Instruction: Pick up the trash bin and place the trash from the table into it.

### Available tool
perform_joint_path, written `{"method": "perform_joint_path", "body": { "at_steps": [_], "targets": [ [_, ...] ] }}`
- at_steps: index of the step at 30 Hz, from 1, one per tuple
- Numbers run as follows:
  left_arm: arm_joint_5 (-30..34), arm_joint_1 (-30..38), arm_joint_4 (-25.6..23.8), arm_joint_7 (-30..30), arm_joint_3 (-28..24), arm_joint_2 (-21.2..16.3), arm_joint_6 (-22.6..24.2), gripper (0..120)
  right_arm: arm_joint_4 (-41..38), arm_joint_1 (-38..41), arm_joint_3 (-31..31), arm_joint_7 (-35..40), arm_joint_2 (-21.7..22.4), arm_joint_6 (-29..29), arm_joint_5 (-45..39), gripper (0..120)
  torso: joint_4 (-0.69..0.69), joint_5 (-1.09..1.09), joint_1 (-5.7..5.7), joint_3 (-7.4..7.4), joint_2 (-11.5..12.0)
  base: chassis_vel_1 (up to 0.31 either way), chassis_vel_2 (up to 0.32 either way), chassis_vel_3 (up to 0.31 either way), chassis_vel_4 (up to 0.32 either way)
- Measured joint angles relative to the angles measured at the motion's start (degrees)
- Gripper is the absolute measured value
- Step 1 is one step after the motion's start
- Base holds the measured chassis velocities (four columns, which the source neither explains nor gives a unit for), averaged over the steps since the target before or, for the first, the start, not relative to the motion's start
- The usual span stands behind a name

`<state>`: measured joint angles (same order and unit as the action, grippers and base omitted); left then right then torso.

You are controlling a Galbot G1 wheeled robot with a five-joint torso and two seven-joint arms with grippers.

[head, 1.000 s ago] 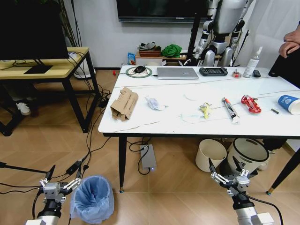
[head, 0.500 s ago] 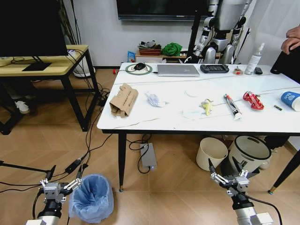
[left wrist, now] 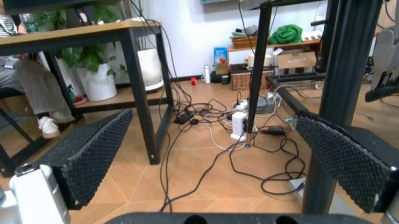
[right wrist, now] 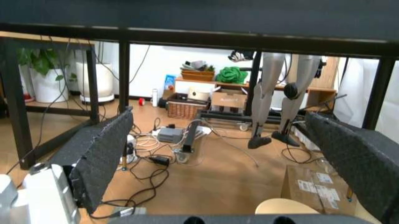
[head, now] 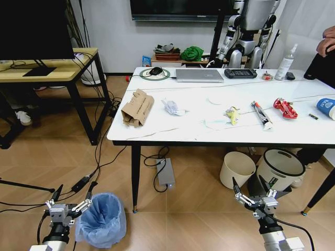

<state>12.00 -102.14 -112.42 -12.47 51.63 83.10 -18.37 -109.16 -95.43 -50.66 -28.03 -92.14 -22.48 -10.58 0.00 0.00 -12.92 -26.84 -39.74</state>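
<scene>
Down near the floor, just off the inner side of my left gripper (head: 68,206), sits the trash bin (head: 101,219) with its crinkly blue bag. It's right beside my spread fingers but I can't tell if anything is touching. Left jaws are wide apart with nothing between them; in the left wrist view the two black pads (left wrist: 93,151) frame a tangle of cables (left wrist: 234,126) and a desk leg.

My right gripper (head: 255,199) hangs low too, well apart from the bin, jaws spread and holding nothing. Just beyond it are a cream pail (head: 237,169) and a black-rimmed white bin (head: 279,170) under the table.

The table (head: 172,128) is up ahead of both grippers, and all the trash is lying on top: flattened cardboard box (head: 137,107) toward my left gripper's side, then a crumpled white wrapper (head: 171,107), yellow scrap (head: 232,114), white tube (head: 260,115), red wrapper (head: 284,107) and blue paper cup (head: 326,106) way out past my right gripper's side. A laptop (head: 199,75) and spray bottle (head: 286,62) sit along the far edge.
</scene>
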Motion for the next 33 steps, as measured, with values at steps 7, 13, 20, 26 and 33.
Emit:
{"method": "perform_joint_path", "body": {
  "at_steps": [7, 13, 20, 26, 33],
  "targets": [
    [0.00, 0.00, 0.00, -0.03, 0.00, 0.00, 0.07, 100, 0.02, 0.12, 0.01, 0.00, 0.00, 0.00, 0.00, 100, 0.00, 0.00, 0.67, 1.01, 1.68, 0.000, 0.000, 0.000, 0.000],
    [0.00, 0.00, 0.05, -0.09, 0.01, 0.02, 0.08, 100, 0.05, 0.12, 0.01, -0.01, 0.00, -0.03, 0.00, 100, 0.00, 0.00, 1.27, 1.86, 3.12, 0.000, 0.000, 0.000, 0.000],
    [0.00, -0.04, 0.06, -0.16, 0.03, 0.04, 0.09, 100, 0.07, 0.05, 0.01, -0.02, 0.00, -0.14, 0.00, 100, 0.00, 0.00, 1.88, 2.80, 4.67, 0.000, 0.000, 0.000, 0.000],
    [-0.01, -0.06, 0.01, -0.29, 0.03, 0.08, 0.09, 100, 0.08, 0.00, -0.01, -0.05, 0.00, -0.23, 0.00, 100, 0.00, 0.00, 2.40, 3.84, 6.23, 0.000, 0.000, 0.000, 0.000],
    [-0.04, -0.10, -0.05, -0.33, 0.03, 0.12, 0.09, 100, 0.07, -0.11, 0.01, -0.08, 0.00, -0.31, 0.00, 100, 0.00, 0.00, 3.05, 4.70, 7.74, 0.000, 0.000, 0.000, 0.000]
  ]
}}
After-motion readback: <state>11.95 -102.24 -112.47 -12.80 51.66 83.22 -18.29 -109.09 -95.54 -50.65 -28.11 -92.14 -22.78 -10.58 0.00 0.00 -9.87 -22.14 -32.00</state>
